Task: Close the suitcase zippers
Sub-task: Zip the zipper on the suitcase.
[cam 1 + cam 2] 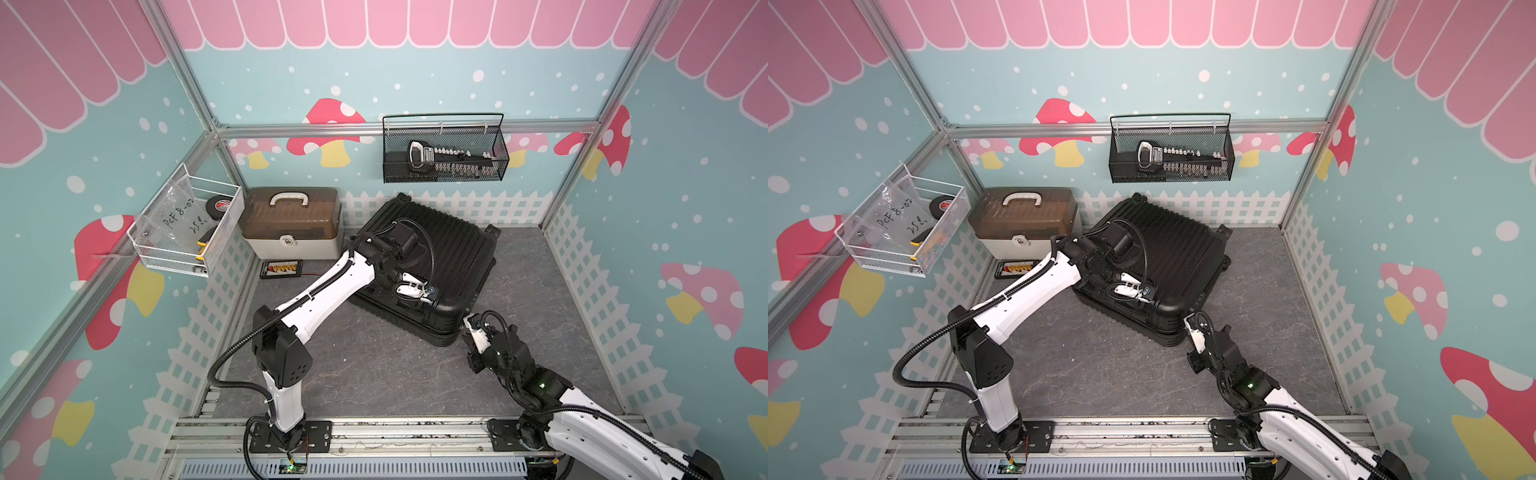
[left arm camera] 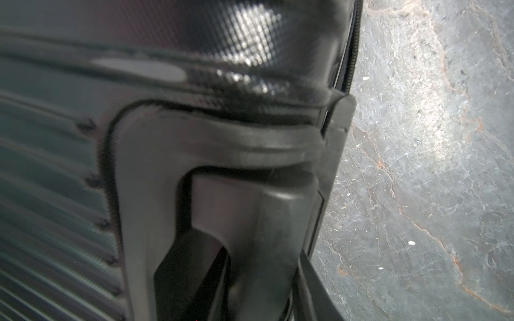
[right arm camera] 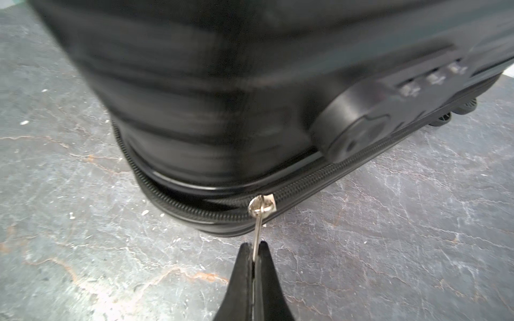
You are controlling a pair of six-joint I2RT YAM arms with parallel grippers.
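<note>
While gripping the silver pull (image 3: 258, 225) in the clenched right claw (image 3: 254, 246), seems midway through running the slider (image 3: 262, 205) along the zip (image 3: 347, 166) of the suitcase (image 1: 440, 249). Lies flat on the table (image 1: 374, 365), ribbed shell up, set askew, near corner towards the right arm. Teeth meshed from slider towards the lock (image 3: 361, 122); gaping from slider round the corner. Much of the seam hidden, so hard to say how much zip remains.

Calls next for a steady draw round that corner, keeping the pull taut and in line with the track instead of outward. Probably also needs the upper shell pressed down so both rows meet.

Left claw (image 1: 427, 292) on top of the shell near that corner, seemingly bracing; partly parted, likely closed on part of the suitcase.

Elsewhere: brown-lidded box (image 1: 291, 224) just beside the suitcase's far end, plug tray (image 1: 281, 269) in front of it, white basket (image 1: 226, 226) and black basket (image 1: 395, 145) up on the walls, all apart from the seam. No obstacle on the table along the near edge. Hardest part judged to be the tight corner curve, plus little room for the right arm, low against the table.
</note>
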